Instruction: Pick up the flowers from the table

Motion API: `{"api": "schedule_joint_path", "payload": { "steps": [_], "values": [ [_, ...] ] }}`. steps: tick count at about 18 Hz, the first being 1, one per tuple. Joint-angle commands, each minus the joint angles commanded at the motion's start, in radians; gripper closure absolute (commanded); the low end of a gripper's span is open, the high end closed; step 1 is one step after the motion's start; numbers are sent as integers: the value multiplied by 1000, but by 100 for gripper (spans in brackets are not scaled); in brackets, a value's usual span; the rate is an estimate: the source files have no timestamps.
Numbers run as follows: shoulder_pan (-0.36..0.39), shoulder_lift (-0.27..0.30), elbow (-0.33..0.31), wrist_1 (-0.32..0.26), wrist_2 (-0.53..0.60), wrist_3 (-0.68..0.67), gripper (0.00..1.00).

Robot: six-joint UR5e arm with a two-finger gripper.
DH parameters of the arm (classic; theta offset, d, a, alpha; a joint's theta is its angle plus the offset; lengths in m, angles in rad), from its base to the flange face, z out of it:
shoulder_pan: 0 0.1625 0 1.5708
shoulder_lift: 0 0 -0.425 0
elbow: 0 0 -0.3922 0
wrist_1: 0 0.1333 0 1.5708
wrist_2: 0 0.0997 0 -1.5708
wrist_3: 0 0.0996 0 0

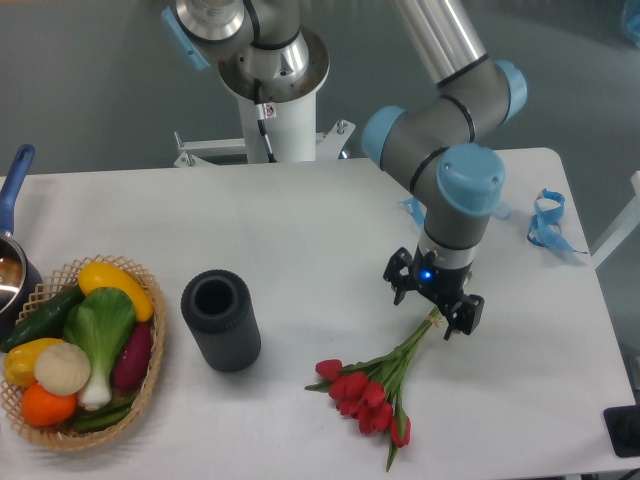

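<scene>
The flowers (368,389), a bunch of red tulips with thin green stems, lie on the white table (300,230) at the front right. The blooms point toward the front left and the pale stem tip points up-right. My gripper (434,308) hangs straight down over the stem tip with its two dark fingers (468,317) spread apart, one on each side of the stems. The jaws are open and grip nothing.
A dark cylinder (220,320) stands left of the flowers. A wicker basket (150,385) of vegetables sits at the front left, with a blue-handled pot (12,270) behind it. A blue ribbon (548,222) lies at the right edge.
</scene>
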Motion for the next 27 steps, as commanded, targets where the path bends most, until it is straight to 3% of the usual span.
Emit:
{"api": "schedule_joint_path", "payload": {
  "steps": [2, 13, 22, 24, 27],
  "values": [
    [0, -31, 23, 0, 3, 0, 0],
    [-3, -51, 12, 0, 8, 2, 3],
    [-5, -49, 14, 2, 15, -2, 64],
    [-5, -48, 15, 0, 14, -6, 70],
    [-3, -38, 20, 0, 14, -6, 86]
  ]
}}
